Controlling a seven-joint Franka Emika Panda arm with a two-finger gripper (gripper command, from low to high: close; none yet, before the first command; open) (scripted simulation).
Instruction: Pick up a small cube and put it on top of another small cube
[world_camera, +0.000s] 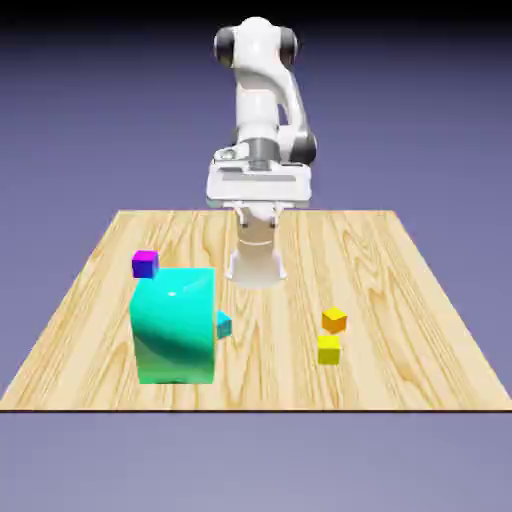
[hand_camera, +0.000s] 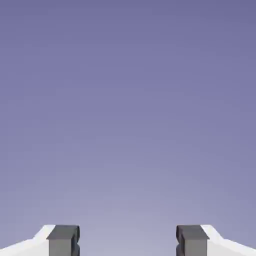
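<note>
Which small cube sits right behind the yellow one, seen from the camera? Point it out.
The orange cube; the purple and blue cubes are over on the exterior view's left.

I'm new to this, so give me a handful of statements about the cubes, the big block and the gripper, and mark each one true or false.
1. The gripper is closed around a cube. False: its fingers stand apart with nothing between them.
2. The orange cube is close to the yellow cube. True.
3. The purple cube is the nearest cube to the camera of the exterior view. False: it lies farther back than the others.
4. The teal-green block is far bigger than any of the cubes. True.
5. The blue cube is stacked on the yellow one. False: it is beside the teal-green block, on the table.
</note>
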